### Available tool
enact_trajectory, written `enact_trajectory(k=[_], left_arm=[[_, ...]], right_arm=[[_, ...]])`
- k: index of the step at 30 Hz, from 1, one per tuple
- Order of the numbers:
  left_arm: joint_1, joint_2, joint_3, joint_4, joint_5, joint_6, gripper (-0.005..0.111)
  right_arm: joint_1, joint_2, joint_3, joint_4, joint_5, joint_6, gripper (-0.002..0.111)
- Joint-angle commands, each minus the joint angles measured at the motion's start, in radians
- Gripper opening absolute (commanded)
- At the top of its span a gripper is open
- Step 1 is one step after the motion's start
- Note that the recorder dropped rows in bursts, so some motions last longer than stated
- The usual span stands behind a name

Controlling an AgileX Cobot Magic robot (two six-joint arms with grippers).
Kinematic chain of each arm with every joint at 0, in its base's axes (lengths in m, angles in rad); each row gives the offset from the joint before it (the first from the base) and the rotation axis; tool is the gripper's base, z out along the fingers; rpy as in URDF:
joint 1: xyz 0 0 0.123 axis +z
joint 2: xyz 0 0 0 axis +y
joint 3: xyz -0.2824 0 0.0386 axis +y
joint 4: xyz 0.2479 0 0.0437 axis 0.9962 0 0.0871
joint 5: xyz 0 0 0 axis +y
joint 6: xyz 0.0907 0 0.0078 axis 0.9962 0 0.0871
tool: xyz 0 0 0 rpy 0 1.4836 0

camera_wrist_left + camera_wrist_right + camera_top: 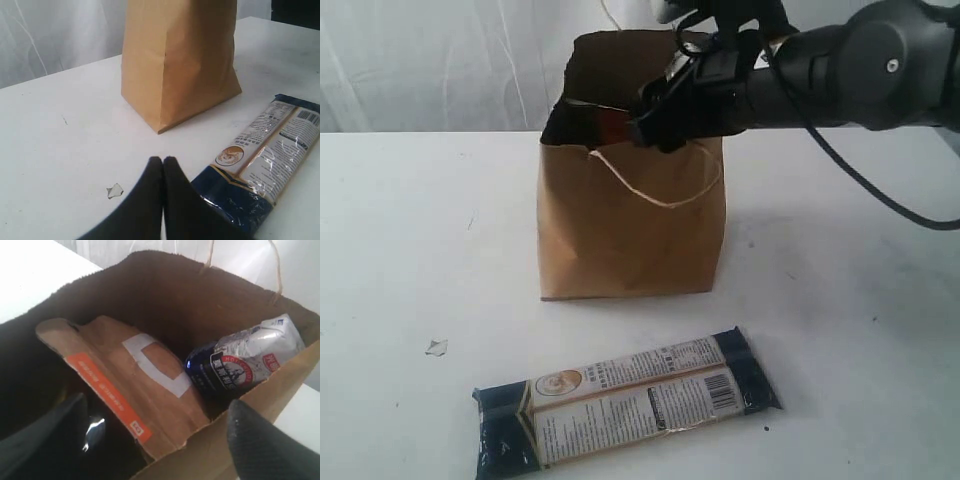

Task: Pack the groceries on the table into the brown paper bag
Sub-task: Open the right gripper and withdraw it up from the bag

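The brown paper bag (pixel 630 230) (pixel 180 60) stands upright on the white table (pixel 420 250). My right gripper (pixel 660 120) (pixel 157 440) hovers open at the bag's mouth with nothing between its fingers. Inside the bag lie a brown pouch with an orange label (pixel 125 380), a small blue-silver packet (pixel 245 360) and something dark and shiny (pixel 95 430) that I cannot identify. A long dark-blue packet (pixel 620 400) (pixel 270 155) lies flat on the table in front of the bag. My left gripper (pixel 163 160) is shut and empty, held well above the table and pointing nearly level; the exterior view does not show it.
A small torn paper scrap (pixel 437 347) (pixel 115 190) lies on the table left of the long packet. A cream loop handle (pixel 650 190) hangs down the bag's front. The right arm's black cable (pixel 880 190) droops to the right of the bag.
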Motion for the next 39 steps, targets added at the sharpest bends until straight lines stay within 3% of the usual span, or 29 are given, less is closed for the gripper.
enact_trajectory(k=[1, 13, 39], left_arm=[[-0.004, -0.005, 0.003, -0.004, 0.001, 0.000, 0.000], [-0.004, -0.005, 0.003, -0.004, 0.001, 0.000, 0.000], [-0.004, -0.005, 0.003, -0.004, 0.001, 0.000, 0.000]], right_arm=[[-0.001, -0.023, 0.030, -0.012, 0.082, -0.005, 0.072], [-0.001, -0.113, 0.030, -0.027, 0.177, 0.007, 0.072], [-0.001, -0.115, 0.028, -0.016, 0.085, 0.004, 0.072]])
